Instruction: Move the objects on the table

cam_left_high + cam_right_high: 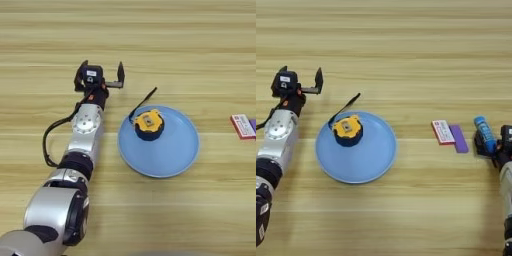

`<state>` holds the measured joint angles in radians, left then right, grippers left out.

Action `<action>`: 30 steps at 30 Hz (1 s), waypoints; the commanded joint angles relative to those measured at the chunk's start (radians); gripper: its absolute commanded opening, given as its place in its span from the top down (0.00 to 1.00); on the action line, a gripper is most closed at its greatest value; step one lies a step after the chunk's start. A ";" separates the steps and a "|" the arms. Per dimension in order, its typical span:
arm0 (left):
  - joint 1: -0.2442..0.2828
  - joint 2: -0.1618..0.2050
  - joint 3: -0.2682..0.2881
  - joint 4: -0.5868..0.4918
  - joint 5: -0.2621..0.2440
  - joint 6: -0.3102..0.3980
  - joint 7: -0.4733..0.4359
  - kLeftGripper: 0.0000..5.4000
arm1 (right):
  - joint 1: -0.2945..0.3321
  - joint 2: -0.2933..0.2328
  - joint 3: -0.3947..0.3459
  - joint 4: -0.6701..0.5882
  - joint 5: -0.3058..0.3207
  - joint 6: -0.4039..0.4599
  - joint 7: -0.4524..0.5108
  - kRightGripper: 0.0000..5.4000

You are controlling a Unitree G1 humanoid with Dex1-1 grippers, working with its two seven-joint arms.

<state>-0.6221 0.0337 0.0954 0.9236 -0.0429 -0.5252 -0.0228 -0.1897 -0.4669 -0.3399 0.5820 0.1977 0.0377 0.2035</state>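
Black-fingered, the left pincer [103,76] stood spread and empty just left of the light-blue plate [172,152], which carried the tape measure [148,124]. At the table's [406,60] right edge, the right pincer [495,145] was closing on the blue tube [484,132], beside a red-and-white card [443,132].

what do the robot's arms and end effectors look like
The left arm is silver-grey with black joint bands, a round silver disc near the wrist and a black cable looping alongside. Its left end effector is black with a small white label. The right end effector looks black.
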 commanded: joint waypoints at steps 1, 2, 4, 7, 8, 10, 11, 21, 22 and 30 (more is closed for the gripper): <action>-0.027 0.003 -0.001 0.011 0.010 -0.005 0.002 0.00 | 0.040 0.016 0.024 -0.006 -0.017 0.047 0.002 0.25; -0.027 0.003 -0.001 0.011 0.010 -0.005 0.003 0.00 | 0.043 0.017 0.027 -0.014 -0.018 0.047 0.002 0.28; -0.027 0.003 -0.001 0.010 0.010 -0.004 0.004 0.00 | 0.049 0.021 0.031 -0.035 -0.014 0.050 0.006 0.32; -0.027 0.003 -0.001 0.010 0.010 -0.004 0.005 0.00 | 0.052 0.026 0.038 -0.040 -0.011 0.049 0.014 0.38; -0.026 0.002 -0.001 0.010 0.010 -0.004 0.006 0.00 | 0.053 0.027 0.039 -0.040 -0.011 0.048 0.016 0.42; -0.026 0.002 -0.002 0.010 0.011 -0.004 0.007 0.00 | 0.055 0.028 0.040 -0.044 -0.009 0.047 0.019 0.48; -0.026 0.001 -0.002 0.009 0.011 -0.004 0.007 0.00 | 0.056 0.030 0.040 -0.046 -0.008 0.046 0.020 0.50; -0.025 0.001 -0.002 0.008 0.011 -0.004 0.008 0.00 | 0.085 0.054 0.041 -0.163 0.013 0.060 0.039 0.73; -0.025 0.001 -0.002 0.008 0.011 -0.004 0.008 0.00 | 0.091 0.057 0.038 -0.189 0.018 0.064 0.039 0.74; -0.025 0.001 -0.002 0.008 0.011 -0.004 0.008 0.00 | 0.115 0.067 0.028 -0.283 0.029 0.095 0.034 0.74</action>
<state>-0.6224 0.0324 0.0952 0.9237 -0.0428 -0.5254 -0.0205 -0.0868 -0.4085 -0.3065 0.3159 0.2204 0.1117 0.2387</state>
